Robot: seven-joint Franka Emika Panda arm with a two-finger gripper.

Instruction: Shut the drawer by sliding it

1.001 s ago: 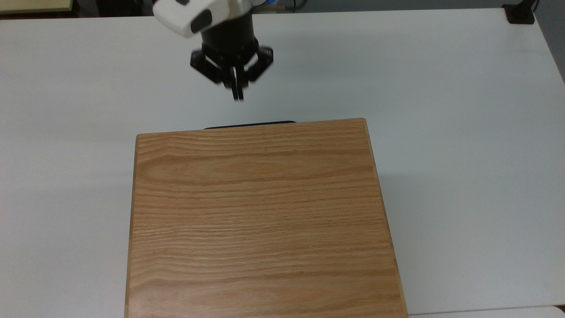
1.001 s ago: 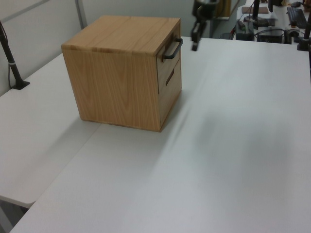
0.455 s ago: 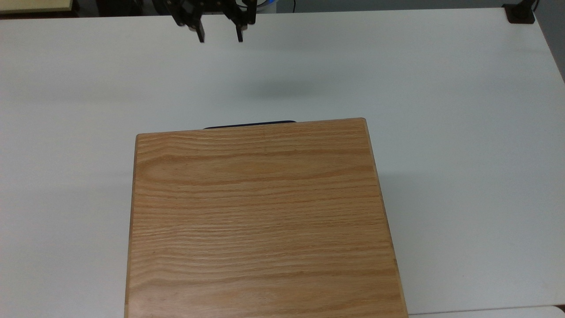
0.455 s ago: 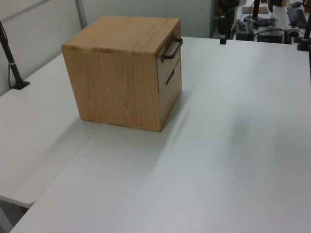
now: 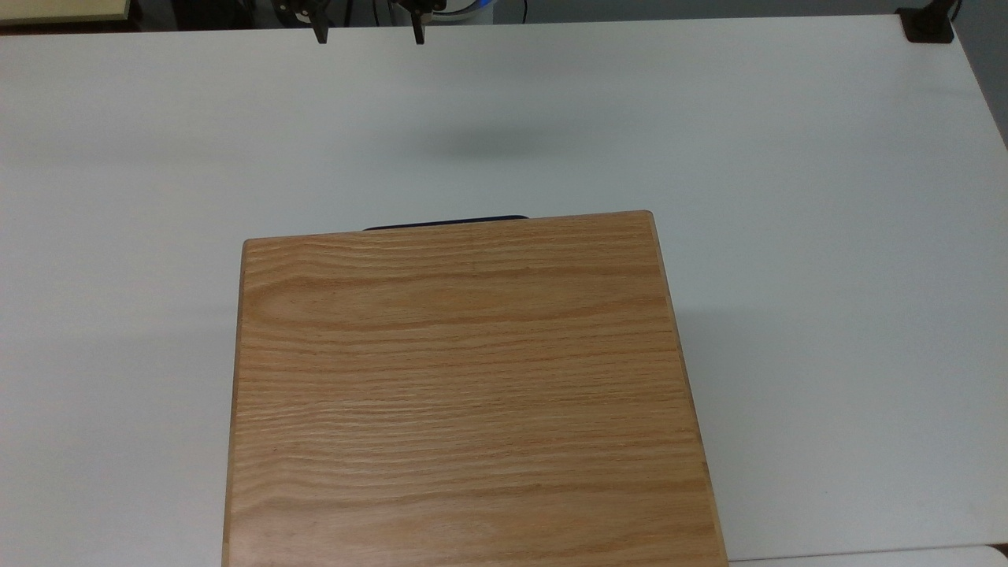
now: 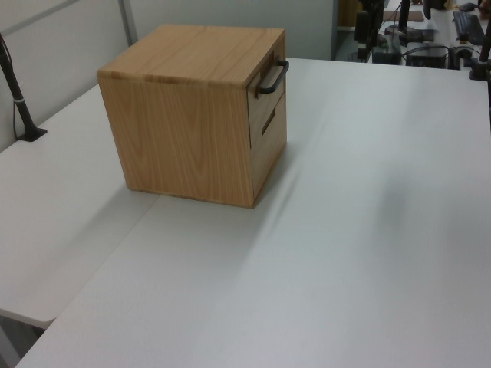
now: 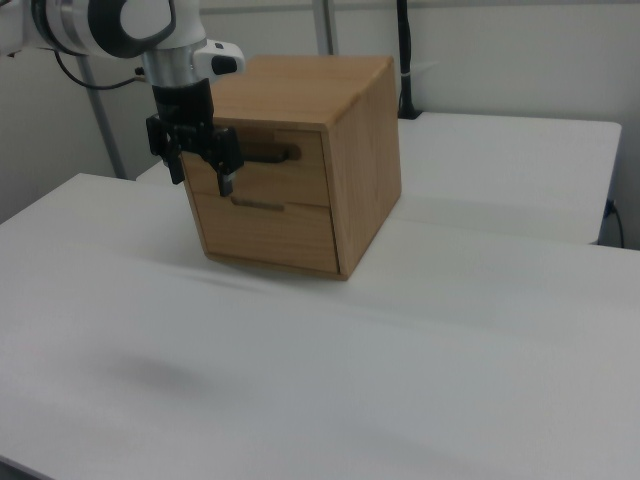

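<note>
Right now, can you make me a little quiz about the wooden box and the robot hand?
1. True or false: the drawer sticks far out of the cabinet.
2. Pick one. The gripper is: A) open, holding nothing; B) shut on the handle; C) carrying a cup.
3. Fill the gap: the drawer's bar handle is coloured ____.

Key
1. False. Its front sits flush with the cabinet.
2. A. In the top view the fingertips are apart, well away from the cabinet.
3. Black.
</note>
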